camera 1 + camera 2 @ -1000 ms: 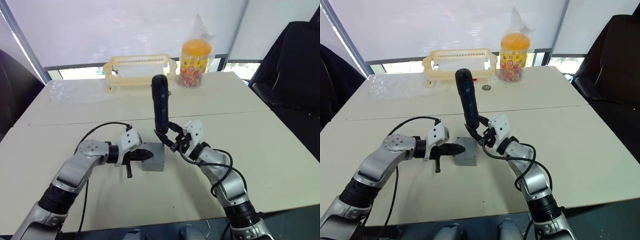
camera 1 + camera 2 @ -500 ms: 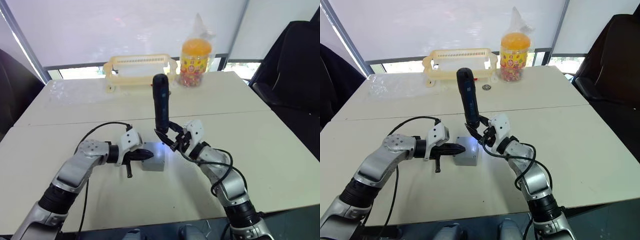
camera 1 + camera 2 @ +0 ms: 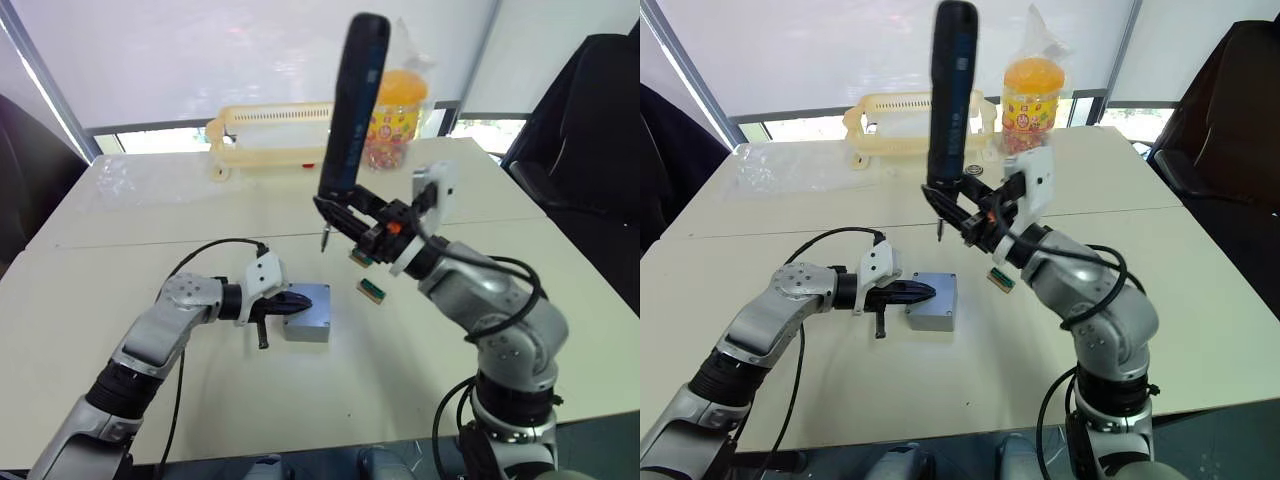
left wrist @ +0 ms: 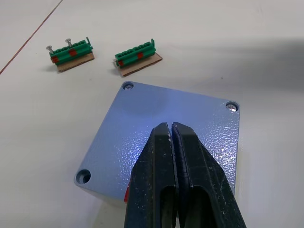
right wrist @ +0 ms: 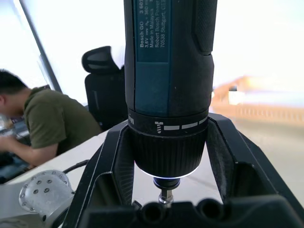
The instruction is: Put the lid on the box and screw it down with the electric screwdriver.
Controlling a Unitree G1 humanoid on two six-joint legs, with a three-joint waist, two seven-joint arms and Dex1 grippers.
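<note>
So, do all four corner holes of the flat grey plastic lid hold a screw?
No: the left wrist view shows the lid's near corner hole empty, while two far corners hold screws.

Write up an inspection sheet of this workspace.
Surface: beige table, two joined tops.
Job's things: lid on box, two far corner screws in, near corner hole empty; electric screwdriver raised, tip lit.
Clutter: two green terminal blocks, one holding screws, yellow basket, snack jar, clear plastic bag.
Hands: left hand shut, pressing lid; right hand gripping screwdriver.
Cables: black cable on left arm.
Surroundings: black chair, seated person, blinds.
</note>
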